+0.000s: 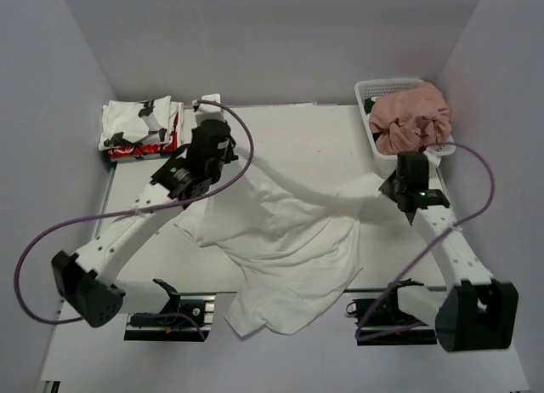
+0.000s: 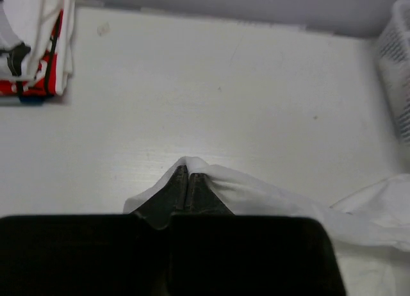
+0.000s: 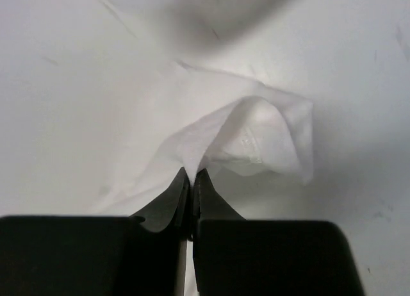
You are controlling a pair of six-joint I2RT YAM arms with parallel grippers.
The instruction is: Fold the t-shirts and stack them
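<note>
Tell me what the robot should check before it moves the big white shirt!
1. Left gripper pinching the white t-shirt: ok, jaws shut on a fold of cloth.
2. Right gripper pinching the same shirt: ok, jaws shut on a bunched edge.
3. Shirt lying flat: not ok, it is rumpled, with one end trailing between the arm bases.
4. Bare table beyond the shirt to spread it on: ok.
5. Folded stack apart from both grippers: ok, it sits at the far left corner.
6. Which parts of the shirt are pinched: cannot tell.
</note>
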